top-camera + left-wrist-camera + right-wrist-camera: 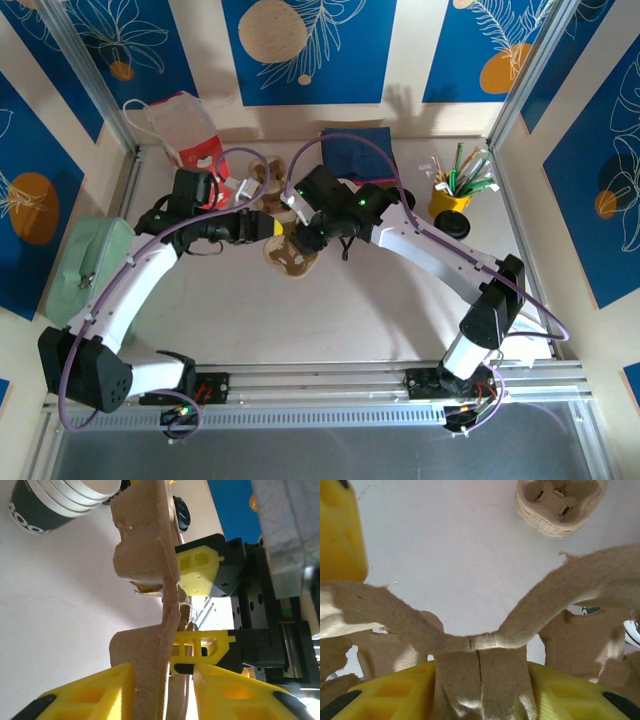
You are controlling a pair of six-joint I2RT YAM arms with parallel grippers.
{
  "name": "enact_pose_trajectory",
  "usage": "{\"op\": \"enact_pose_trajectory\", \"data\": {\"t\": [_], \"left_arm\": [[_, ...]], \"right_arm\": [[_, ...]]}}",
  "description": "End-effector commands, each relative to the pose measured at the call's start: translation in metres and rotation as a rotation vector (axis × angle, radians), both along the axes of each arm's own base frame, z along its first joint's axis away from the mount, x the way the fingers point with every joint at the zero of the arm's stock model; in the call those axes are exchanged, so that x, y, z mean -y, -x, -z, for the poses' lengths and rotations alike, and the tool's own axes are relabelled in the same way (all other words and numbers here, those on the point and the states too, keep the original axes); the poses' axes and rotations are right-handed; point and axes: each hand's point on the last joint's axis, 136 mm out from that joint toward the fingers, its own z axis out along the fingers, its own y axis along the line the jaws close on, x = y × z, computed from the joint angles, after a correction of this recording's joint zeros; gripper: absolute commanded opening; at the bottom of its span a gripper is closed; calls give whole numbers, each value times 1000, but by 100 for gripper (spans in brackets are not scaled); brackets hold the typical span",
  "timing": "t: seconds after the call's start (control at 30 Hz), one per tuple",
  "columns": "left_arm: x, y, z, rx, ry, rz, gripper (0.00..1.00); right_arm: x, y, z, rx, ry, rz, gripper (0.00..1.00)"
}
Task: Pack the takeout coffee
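You had the single brown moulded-pulp cup carrier (pixel 145 565) up between the two arms, above the white table (pixel 60 610). Your right claw (pixel 480 672) was closed on the carrier's centre rib, with both yellow fingers pressed against the pulp. Your left claw (pixel 162 675) straddled the opposite wall with its fingers partly apart. I could not tell whether it was pinching the wall or merely standing round it.

As I judged it, the step was to free this one carrier and set it flat, ready for the cup. To do that well you needed one claw alone to own the grip. Pulp this thin tears if both arms pull against each other, and its edges already looked ragged. You would have done best to back the left claw straight off the wall. The right could then turn the carrier wells-up and lower it onto bare table, well apart from the stack of spare pulp carriers (pixel 560 505) so that it could not nest into them.

I could not pick out the white paper takeout coffee cup with its black lid. Beyond the left claw lay a stack of lidless white paper cups (pixel 55 505) with a dark band. A dark round shape (pixel 181 512) showed just past the carrier's upper edge, but I could not tell whether it was a lid. Neither claw had hold of the coffee.
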Motion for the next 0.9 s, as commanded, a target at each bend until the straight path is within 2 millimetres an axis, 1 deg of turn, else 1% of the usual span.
{"op": "enact_pose_trajectory", "data": {"t": [0.0,0.03,0.13,0.2,0.23,0.37,0.4,0.5,0.67,0.77,0.87], "left_arm": [[-19,-17,-28,110,-37,-101,46],[-27,-23,-32,126,-54,-143,49],[-59,-44,-46,159,-115,-309,57],[-92,-63,-49,164,-190,-468,63],[-107,-71,-51,168,-225,-538,64],[-179,-100,-50,151,-408,-839,67],[-194,-106,-52,151,-441,-895,68],[-227,-123,-54,128,-502,-1030,68],[-252,-151,-60,112,-556,-1123,68],[-264,-167,-58,100,-609,-1149,66],[-273,-177,-54,57,-652,-1150,64]], "right_arm": [[8,3,-6,10,0,1,43],[9,3,-5,8,2,2,43],[11,6,2,-5,8,1,42],[13,8,6,-16,12,1,41],[14,9,7,-19,14,2,41],[17,12,12,-33,19,3,41],[17,13,13,-34,20,5,41],[18,16,14,-40,16,3,41],[21,19,13,-44,10,1,40],[22,20,13,-45,7,0,40],[22,23,15,-55,9,-7,41]]}}
